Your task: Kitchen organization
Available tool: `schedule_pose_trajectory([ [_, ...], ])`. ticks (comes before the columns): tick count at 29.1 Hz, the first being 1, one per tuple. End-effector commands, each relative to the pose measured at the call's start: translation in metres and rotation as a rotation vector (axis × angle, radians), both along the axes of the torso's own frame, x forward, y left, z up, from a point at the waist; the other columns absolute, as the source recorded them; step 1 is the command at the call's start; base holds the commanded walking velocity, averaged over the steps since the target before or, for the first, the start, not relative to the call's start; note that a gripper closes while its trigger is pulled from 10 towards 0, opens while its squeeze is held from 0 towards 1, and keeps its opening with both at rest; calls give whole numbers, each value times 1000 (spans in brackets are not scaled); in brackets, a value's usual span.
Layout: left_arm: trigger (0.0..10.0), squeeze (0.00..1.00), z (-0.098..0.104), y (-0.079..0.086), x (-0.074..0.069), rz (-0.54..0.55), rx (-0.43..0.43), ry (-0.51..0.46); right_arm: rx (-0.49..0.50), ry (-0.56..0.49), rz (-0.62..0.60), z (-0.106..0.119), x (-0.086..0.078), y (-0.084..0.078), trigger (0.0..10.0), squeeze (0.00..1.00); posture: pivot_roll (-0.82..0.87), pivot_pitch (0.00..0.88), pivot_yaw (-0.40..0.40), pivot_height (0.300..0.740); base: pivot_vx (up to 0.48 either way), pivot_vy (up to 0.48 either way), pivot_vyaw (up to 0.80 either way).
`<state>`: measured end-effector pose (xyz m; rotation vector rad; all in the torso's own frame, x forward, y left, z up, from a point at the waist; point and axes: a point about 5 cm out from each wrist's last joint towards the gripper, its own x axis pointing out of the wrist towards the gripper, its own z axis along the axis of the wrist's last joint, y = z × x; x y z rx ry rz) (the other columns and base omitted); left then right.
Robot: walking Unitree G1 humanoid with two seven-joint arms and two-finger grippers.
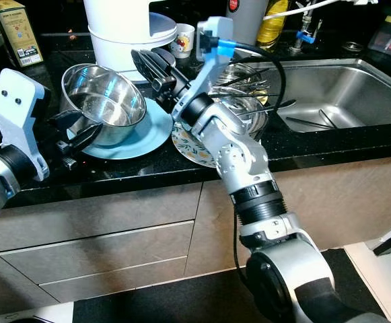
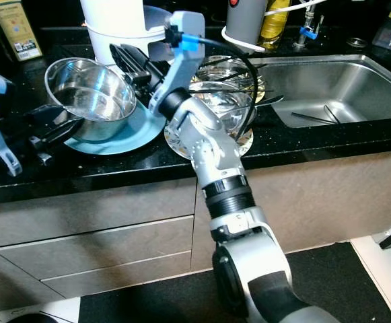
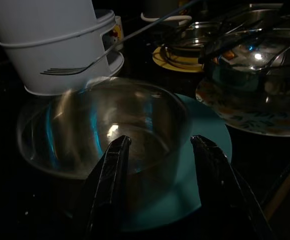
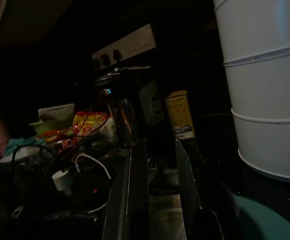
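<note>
Left hand (image 1: 74, 134) spread at the near rim of the steel pot (image 1: 104, 101); right hand (image 1: 156, 68) reaching in beside it.
Coming from the left, the left forearm lies low over the worktop (image 1: 316, 145). The pot stands on a blue plate (image 1: 145, 131), with a white cooker (image 1: 124, 30) behind. Bent sharply upward from the near side, the right arm holds its fingers slightly parted, gripping a fork, between the pot and a patterned plate (image 1: 192, 149).

Steel bowl (image 3: 105, 130) motion-blurred, dim.
</note>
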<state>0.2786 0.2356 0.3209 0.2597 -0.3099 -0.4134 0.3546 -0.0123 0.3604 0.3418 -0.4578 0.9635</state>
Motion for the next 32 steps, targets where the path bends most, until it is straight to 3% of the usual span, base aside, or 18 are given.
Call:
schedule_pose_trajectory([
  [1,10000,0,-1,0,0,-9,-18,6,-41,-7,21,-3,-4,1,392,0,-26,184,-42,740,0,0,0],
  [8,10000,0,-2,-1,2,-11,-32,5,-175,6,27,-22,-6,8,471,0,-26,175,-43,740,0,0,0],
  [12,10000,0,-1,0,1,-8,-42,1,-165,23,28,-22,-6,6,78,0,-23,172,-45,740,0,0,0],
  [16,10000,0,0,-1,1,-13,-71,-10,0,37,26,-3,-6,-14,0,0,-21,164,-48,740,0,0,0],
  [17,10000,0,2,-4,2,-27,-98,-16,103,39,-5,5,-4,-29,0,0,-23,159,-47,740,0,0,0],
  [19,10000,0,2,-5,2,-33,-106,-18,139,43,-13,7,-3,-34,0,0,-24,158,-46,740,0,0,0],
  [21,10000,0,4,-9,2,-67,-136,-22,284,55,-22,14,-6,-54,0,0,-25,156,-43,740,0,0,0],
  [25,10000,0,5,-15,3,-96,-173,-24,367,62,-35,14,-11,-70,0,0,-31,158,-39,740,0,0,0],
  [31,10000,0,5,-39,9,-139,-255,-35,424,55,-111,12,-21,-89,0,0,-45,163,-34,740,0,0,0],
  [32,10000,0,5,-43,12,-139,-276,-33,418,41,-142,13,-23,-92,9059,0,-48,164,-30,740,0,0,0],
])
